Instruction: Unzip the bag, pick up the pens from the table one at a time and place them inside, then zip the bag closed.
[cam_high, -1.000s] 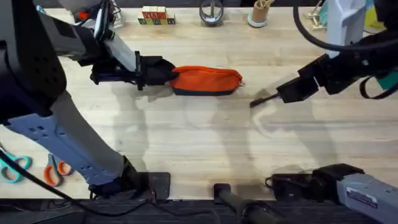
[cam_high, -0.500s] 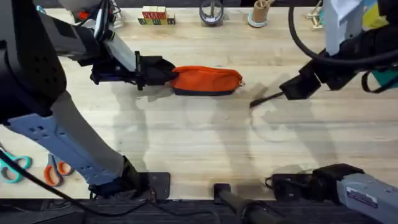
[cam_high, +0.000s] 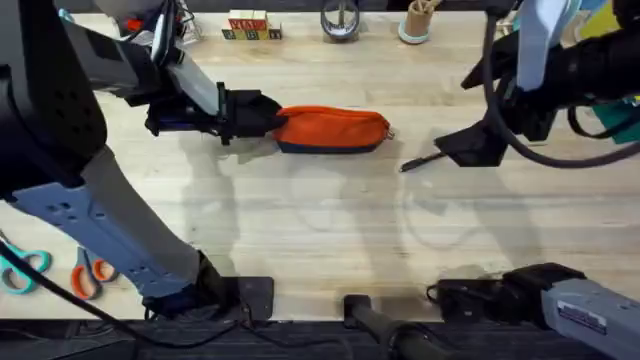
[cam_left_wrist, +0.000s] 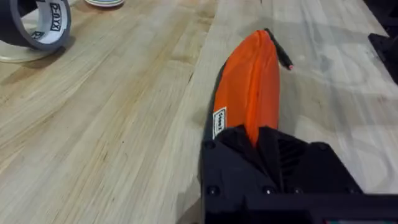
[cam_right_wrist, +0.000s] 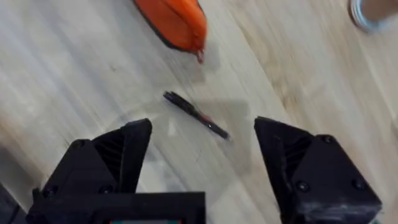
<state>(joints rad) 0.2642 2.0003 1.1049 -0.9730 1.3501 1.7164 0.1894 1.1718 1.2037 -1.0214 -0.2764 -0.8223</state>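
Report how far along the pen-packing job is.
Little looks done: the bag lies on the table, apparently still zipped. In hand: the left gripper clamps the bag's end, and the right gripper, fingers open, hangs above a black pen. Left: unzip, load pens, zip closed.

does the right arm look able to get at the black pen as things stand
Probably yes: the right gripper hangs open above the black pen, which lies alone on bare table, apart from the bag.

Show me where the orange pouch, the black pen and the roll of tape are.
orange pouch (cam_high: 332, 128): overhead view, middle of its orange fabric side.
black pen (cam_right_wrist: 196, 115): right wrist view, middle of its barrel, lying on the table.
roll of tape (cam_left_wrist: 38, 26): left wrist view, its outer band.
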